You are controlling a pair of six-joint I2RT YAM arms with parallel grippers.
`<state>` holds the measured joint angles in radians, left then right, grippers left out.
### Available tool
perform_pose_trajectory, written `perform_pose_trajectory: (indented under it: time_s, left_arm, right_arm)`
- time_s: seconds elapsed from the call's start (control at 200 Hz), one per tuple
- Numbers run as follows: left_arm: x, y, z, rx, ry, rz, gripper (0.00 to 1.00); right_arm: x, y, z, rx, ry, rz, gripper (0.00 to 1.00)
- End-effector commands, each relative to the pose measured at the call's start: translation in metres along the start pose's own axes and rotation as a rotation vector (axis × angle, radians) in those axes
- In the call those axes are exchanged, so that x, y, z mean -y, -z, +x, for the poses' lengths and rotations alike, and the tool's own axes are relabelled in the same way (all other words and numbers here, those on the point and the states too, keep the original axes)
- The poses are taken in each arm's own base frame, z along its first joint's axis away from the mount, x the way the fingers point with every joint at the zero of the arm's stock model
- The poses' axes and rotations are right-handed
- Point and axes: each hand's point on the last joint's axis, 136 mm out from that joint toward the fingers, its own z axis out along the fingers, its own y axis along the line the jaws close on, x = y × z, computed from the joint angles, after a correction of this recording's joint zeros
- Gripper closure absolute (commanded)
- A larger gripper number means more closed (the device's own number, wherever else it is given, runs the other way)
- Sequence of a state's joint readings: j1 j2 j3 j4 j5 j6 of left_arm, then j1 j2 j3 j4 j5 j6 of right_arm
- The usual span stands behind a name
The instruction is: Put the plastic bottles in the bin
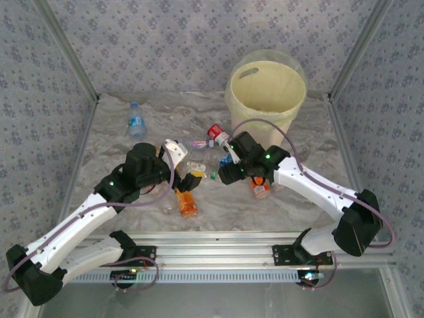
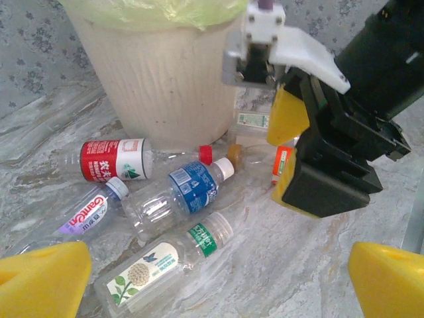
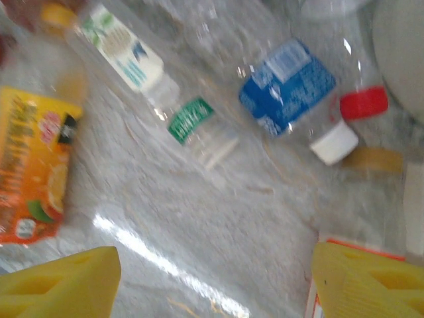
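- On the top external camera I see the bin (image 1: pixel 265 99) standing upright at the far side of the tabletop (image 1: pixel 218 215). It is pale yellow, and its open mouth and oval handle cut-out are in view.
- Most plastic bottles (image 1: pixel 205 154) lie clustered just in front of it, between my left hand (image 1: pixel 189 177) and right hand (image 1: pixel 228 159).
- A lone bottle (image 1: pixel 136 121) sits well apart at the far left. An orange bottle (image 1: pixel 187 202) lies by the left hand, its long axis running near to far.
- On the left wrist camera the left hand's yellow fingers (image 2: pixel 43 278) are spread wide, with nothing held.
- Four clear bottles lie on their sides there with caps pointing up-right: a red-labelled bottle (image 2: pixel 112 159), a blue-labelled bottle (image 2: pixel 179 195), a green-banded bottle (image 2: pixel 159 262) and a purple-lettered bottle (image 2: pixel 86 212).
- The red-labelled one lies nearest the bin's foot. The right hand hangs just beside them.
- The right wrist picture is blurred, but the right hand's fingers (image 3: pixel 368 278) are apart and empty.
- The blue-labelled and green-banded bottles slant across it, caps toward the lower right. An orange-labelled bottle (image 3: pixel 33 165) lies at the left edge.
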<state>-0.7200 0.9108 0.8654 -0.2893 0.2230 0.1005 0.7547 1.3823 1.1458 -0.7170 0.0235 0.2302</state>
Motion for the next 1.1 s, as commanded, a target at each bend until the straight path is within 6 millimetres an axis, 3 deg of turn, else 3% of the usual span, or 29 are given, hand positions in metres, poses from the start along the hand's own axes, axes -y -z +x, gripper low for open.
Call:
perform_pose_trajectory:
  time_s: [0.0,0.17,0.415,1.094]
  left_arm:
    - [0.007,0.004,-0.015,0.033,-0.019,0.041,0.0]
    - [0.013,-0.004,-0.012,0.025,0.007,0.074,0.0]
    - [0.022,-0.008,-0.008,0.013,0.01,0.096,0.0]
    - [0.032,-0.007,-0.014,0.026,0.019,0.134,0.0]
  right_arm:
    - [0.028,0.002,0.026,-0.075,-0.058,0.082,0.22]
    - [0.053,-0.007,0.055,-0.144,-0.121,0.118,0.21]
    - [0.079,-0.016,0.072,-0.219,-0.151,0.211,0.18]
    - [0.09,-0.061,0.097,-0.321,-0.248,0.243,0.2]
